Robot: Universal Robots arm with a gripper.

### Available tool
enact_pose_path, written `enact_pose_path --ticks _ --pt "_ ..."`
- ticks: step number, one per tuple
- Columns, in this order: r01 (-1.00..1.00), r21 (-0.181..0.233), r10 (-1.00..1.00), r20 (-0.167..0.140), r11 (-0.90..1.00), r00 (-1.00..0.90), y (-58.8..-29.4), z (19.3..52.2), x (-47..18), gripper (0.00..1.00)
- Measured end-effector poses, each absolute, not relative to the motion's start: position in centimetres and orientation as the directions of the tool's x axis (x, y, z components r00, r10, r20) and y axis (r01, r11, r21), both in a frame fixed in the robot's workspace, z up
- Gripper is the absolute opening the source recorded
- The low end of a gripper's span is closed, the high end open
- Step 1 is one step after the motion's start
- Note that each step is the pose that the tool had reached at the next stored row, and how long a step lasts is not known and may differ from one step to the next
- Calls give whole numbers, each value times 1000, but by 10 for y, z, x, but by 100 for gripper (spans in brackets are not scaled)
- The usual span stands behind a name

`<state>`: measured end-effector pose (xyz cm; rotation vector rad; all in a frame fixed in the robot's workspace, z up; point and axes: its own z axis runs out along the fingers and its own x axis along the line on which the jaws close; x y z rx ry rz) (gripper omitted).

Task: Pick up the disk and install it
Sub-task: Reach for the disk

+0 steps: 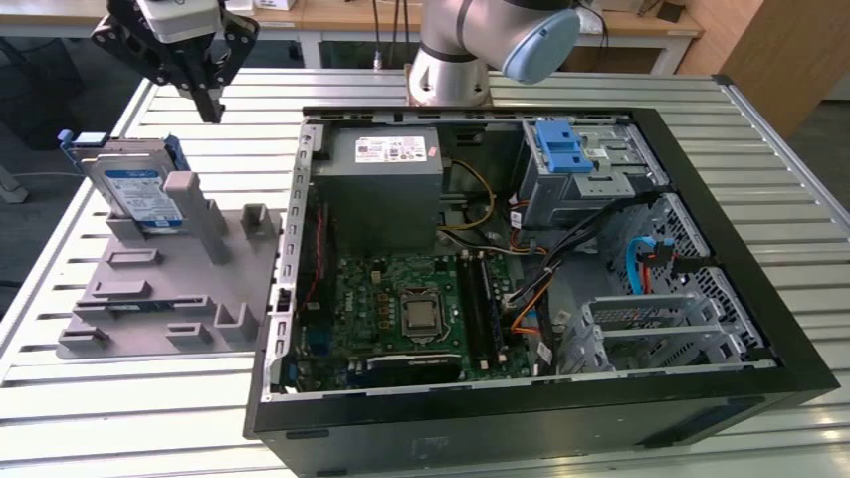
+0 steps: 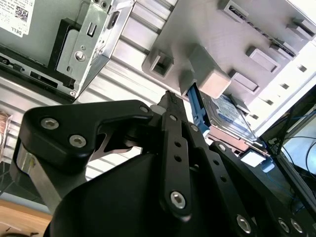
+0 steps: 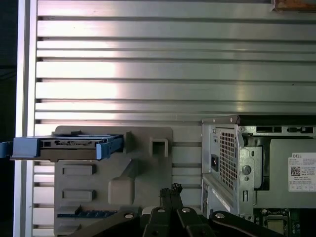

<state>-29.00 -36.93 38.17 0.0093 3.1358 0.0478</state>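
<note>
On the exterior view's left, a grey moulded plastic holder [image 1: 146, 299] with slots and posts lies along the edge of the slatted aluminium table [image 1: 119, 398]. The disk [image 1: 137, 194], a flat silver-grey hard drive with a white-and-blue label and blue side rails, stands on edge in a slot at the holder's far corner. That probably keeps its upper edge free for a grip from above. In the first wrist view it appears edge-on [image 3: 66, 146].

The black gripper [image 1: 209, 108] hangs above the holder's far edge, pointing straight down, apart from the disk and touching nothing. Its fingers are drawn together with nothing between them, as both wrist views show [image 3: 171, 190] [image 2: 167, 98].

Further right, the black open computer tower [image 1: 531, 428] lies on its side across the table's middle. Its metal drive bay [image 1: 611, 184] sits in the far right corner of the case under a blue plastic latch [image 1: 564, 149]. The silver arm [image 1: 459, 60] rises at the table's far edge behind the case and reaches towards the holder.
</note>
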Motion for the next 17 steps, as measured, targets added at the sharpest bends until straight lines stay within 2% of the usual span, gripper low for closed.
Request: enact_pose_path --ticks 17 --pt "6 31 6 -5 1000 -1000 -369 382 -299 11"
